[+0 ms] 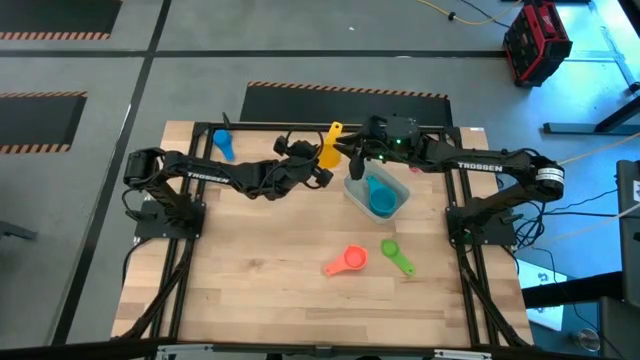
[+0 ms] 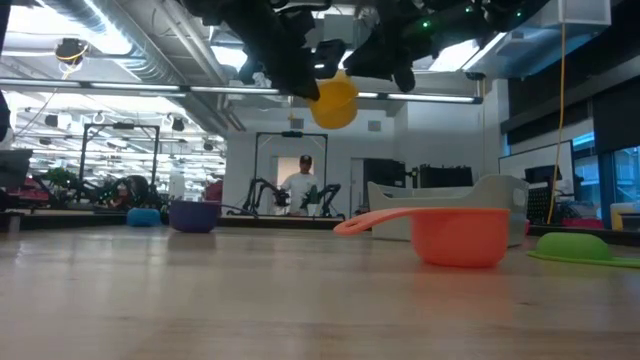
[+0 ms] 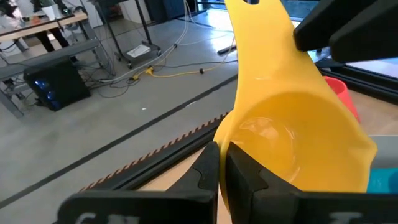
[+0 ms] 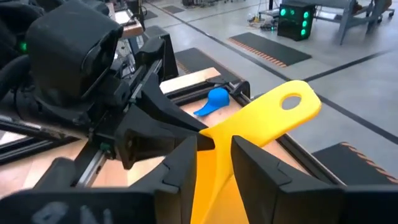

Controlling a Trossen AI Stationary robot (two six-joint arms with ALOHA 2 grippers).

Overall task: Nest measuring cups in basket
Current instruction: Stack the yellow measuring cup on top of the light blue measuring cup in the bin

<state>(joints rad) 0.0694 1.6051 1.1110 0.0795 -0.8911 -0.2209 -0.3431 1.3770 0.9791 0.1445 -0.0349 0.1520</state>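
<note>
Table point(image 1: 250, 300): pale wood slats, front half mostly bare, open room there. Both arms meet over the back edge, "TROSSEN" readable on each forearm in the high view. Basket point(image 1: 357, 195) sits right of centre, just under the right arm, with a teal cup point(image 1: 382, 199) inside it; the low view shows only its grey wall point(image 2: 500, 190) behind the orange cup. Yellow cup point(image 1: 330, 148) is held in the air between the two grippers, well above the table per the low view point(image 2: 333, 102). Left gripper point(image 1: 318, 172) is clamped on the bowl rim, fingers point(image 3: 208, 168) nearly together across it in the left wrist view. Right gripper point(image 1: 352, 155) has the yellow handle point(image 4: 273, 115) just ahead of its fingers point(image 4: 249, 158); they sit close, both on the same side of it, contact looks likely. Orange cup point(image 1: 347, 262) and green cup point(image 1: 396, 256) lie near each other front-right, apart from the basket. Blue cup point(image 1: 223, 146) at back-left edge, also seen past the handle in the right wrist view point(image 4: 213, 101). Purple cup point(image 2: 195, 215) only shows in the low view, far back. A person point(image 2: 300, 185) stands in the room behind.
</note>
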